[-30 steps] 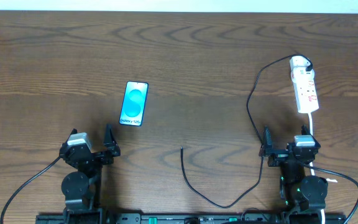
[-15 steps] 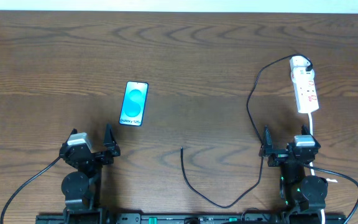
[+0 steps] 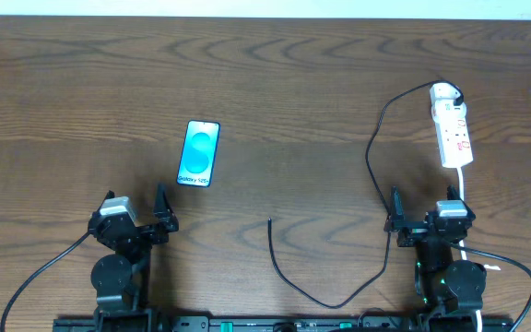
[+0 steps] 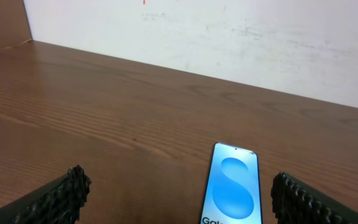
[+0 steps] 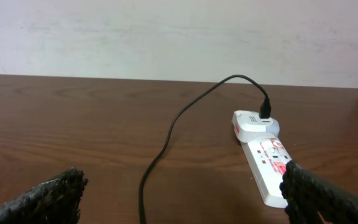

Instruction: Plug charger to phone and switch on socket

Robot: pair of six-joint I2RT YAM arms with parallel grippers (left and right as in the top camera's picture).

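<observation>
while folded back low, left gripper (image 3: 137, 210) and right gripper (image 3: 423, 214) both gape wide.

Slim rectangular smartphone with bright blue screen (image 3: 198, 154): black "Galaxy S25+" at the screen's lower end, seen from overhead. The left wrist view cuts it off after "Gal".
White elongated plastic power strip (image 3: 453, 129): red printing, too small to read.
</observation>
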